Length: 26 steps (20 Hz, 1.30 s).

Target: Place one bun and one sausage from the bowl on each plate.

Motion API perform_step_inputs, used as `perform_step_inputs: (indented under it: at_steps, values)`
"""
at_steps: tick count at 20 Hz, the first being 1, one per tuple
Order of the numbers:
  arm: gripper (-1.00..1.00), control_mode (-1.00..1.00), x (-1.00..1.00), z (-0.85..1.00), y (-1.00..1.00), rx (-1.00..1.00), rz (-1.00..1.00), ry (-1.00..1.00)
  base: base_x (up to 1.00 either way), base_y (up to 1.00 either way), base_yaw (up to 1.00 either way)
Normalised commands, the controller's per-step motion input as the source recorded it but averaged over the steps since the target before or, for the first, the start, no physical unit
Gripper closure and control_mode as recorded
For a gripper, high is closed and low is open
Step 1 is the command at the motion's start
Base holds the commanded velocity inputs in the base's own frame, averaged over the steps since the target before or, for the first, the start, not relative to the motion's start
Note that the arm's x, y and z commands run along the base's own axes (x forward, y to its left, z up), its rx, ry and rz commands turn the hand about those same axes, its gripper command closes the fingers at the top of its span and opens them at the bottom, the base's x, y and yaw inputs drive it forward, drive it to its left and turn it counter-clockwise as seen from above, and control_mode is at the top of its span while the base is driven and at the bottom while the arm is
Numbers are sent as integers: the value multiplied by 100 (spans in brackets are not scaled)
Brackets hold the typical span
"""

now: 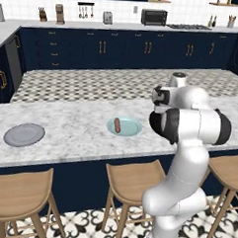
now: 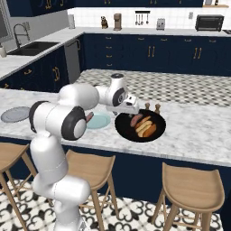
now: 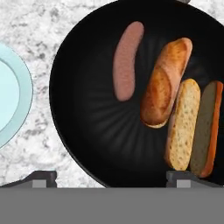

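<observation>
- While the left base view shows one sausage point(image 1: 117, 125) lying on the blue plate point(image 1: 133, 127) and a bare grey plate point(image 1: 24, 135) well apart on the desk point(image 1: 76, 123), the arm blocks the bowl there.
- The right base view shows the black bowl point(image 2: 140, 126) beside the blue plate, in plain view.
- In the hand view, the gripper point(image 3: 111, 178) hangs spread over the bowl; a sausage point(image 3: 127, 60), a bun point(image 3: 166, 82) and a split bun point(image 3: 195, 127) lie between and beyond its tips.
</observation>
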Motion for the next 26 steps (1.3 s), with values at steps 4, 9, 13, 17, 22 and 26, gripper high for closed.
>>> perform_step_inputs:
  at_steps: [4,9,13,17,22,26]
  values:
    - [-100,-100,0,-19,-100,3,0,0,0,0,0]
    - [-100,-100,32,-13,-65,6,0,6,0,0,0]
    - [-100,-100,41,0,-2,1,0,0,0,0,0]
    - [-100,-100,23,-13,2,0,0,0,0,0,0]
    - [-100,-100,27,-34,1,0,0,0,0,0,0]
    - [-100,-100,40,-34,1,0,0,0,0,0,0]
